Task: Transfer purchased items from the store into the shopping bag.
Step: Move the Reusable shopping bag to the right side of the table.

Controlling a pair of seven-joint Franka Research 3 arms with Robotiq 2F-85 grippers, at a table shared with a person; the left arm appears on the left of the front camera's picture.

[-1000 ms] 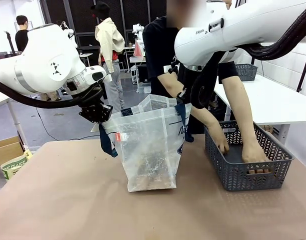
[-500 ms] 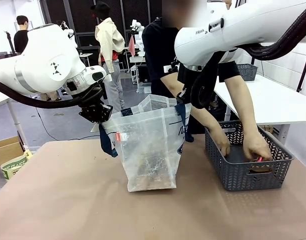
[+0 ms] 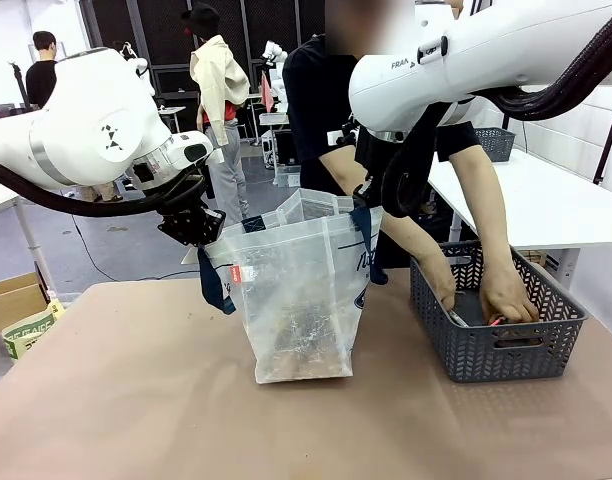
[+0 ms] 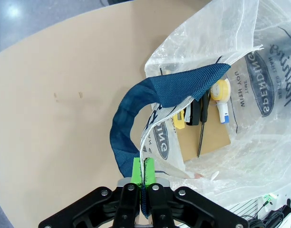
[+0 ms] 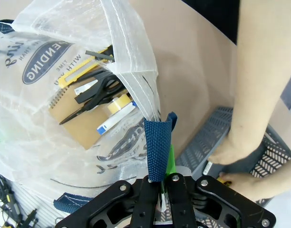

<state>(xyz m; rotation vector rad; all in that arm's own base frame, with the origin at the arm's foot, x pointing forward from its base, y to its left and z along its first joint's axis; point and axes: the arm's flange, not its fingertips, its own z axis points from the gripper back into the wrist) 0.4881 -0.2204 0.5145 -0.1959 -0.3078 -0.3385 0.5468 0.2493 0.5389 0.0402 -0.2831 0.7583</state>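
My left tool point(image 4: 144, 171) and right tool point(image 5: 163, 173) each clamp 1 navy handle point(image 4: 136, 107), spreading the shopping bag point(image 3: 301, 290) on the worktop point(image 3: 136, 400). A brown notebook point(image 5: 74, 118) and scissors point(image 5: 95, 97) lie inside. The person's hands point(image 3: 508, 297) reach into the grey basket point(image 3: 486, 355), so I judge items remain.

Person's hand point(image 3: 508, 298) lifted off the basket point(image 3: 506, 355) floor, fingers now curled over a small red-tipped item point(image 3: 497, 321), other hand point(image 3: 443, 290) drawn slightly back.
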